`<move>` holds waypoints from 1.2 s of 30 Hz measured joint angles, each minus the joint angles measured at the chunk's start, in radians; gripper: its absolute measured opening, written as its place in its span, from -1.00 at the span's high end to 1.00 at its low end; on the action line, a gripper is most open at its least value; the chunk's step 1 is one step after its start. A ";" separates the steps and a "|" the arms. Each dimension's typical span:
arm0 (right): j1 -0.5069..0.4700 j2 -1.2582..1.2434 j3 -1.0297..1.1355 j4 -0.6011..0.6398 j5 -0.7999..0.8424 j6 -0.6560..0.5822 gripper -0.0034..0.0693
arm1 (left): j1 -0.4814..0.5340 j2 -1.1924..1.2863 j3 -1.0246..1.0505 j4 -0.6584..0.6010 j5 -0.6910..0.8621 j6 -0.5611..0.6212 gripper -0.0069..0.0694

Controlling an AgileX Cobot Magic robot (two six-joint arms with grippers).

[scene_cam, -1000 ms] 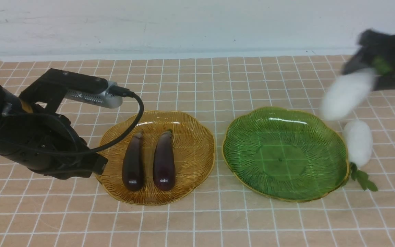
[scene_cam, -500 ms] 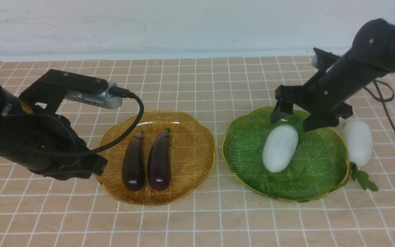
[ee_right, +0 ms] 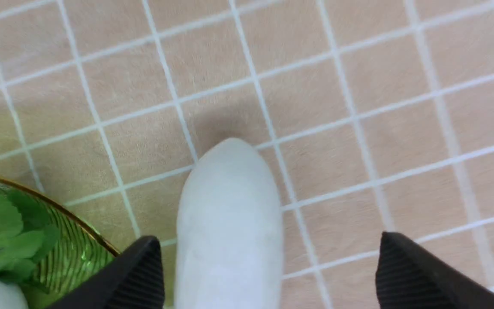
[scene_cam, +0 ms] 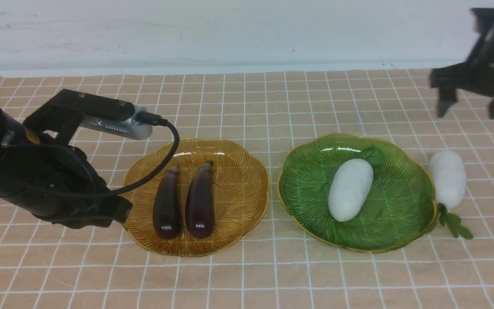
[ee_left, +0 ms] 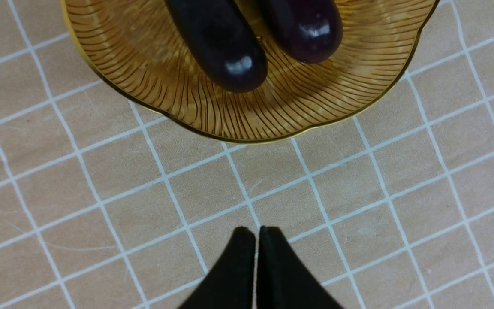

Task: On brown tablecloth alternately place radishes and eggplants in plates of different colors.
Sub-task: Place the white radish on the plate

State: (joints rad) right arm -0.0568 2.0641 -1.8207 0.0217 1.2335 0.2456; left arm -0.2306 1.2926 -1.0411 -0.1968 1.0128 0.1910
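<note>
Two dark-purple eggplants (scene_cam: 166,208) (scene_cam: 200,201) lie side by side in the amber plate (scene_cam: 238,171); their ends show in the left wrist view (ee_left: 221,47). One white radish (scene_cam: 350,189) lies in the green plate (scene_cam: 307,189). The other radish (scene_cam: 447,178) lies on the brown tablecloth (scene_cam: 247,103) just right of that plate, and shows in the right wrist view (ee_right: 230,223). My right gripper (scene_cam: 470,107) is open and empty, raised above the far right. My left gripper (ee_left: 257,234) is shut and empty, over the cloth beside the amber plate.
A white wall bounds the cloth at the back. My left arm and its wrist camera (scene_cam: 105,116) are held up at the amber plate's left edge. The green plate's rim (ee_right: 58,210) lies close beside the loose radish.
My right gripper let go of the first radish in the green plate, then rose and moved back right, and now stands open above the second radish. The left arm has barely moved.
</note>
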 joint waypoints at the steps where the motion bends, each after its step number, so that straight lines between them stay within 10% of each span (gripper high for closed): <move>1: -0.006 0.022 0.000 0.030 0.000 0.000 -0.76 | 0.000 0.000 0.000 0.002 0.001 0.000 0.83; 26: 0.022 0.054 -0.257 0.282 0.003 -0.085 -0.43 | 0.000 0.000 0.000 0.004 0.057 0.000 0.83; 36: 0.135 0.021 0.115 0.233 0.008 -0.123 -0.43 | 0.000 0.000 0.000 0.004 0.126 0.000 0.83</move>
State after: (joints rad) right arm 0.0783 2.0848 -1.7056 0.2546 1.2413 0.1222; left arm -0.2306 1.2926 -1.0411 -0.1930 1.1388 0.1910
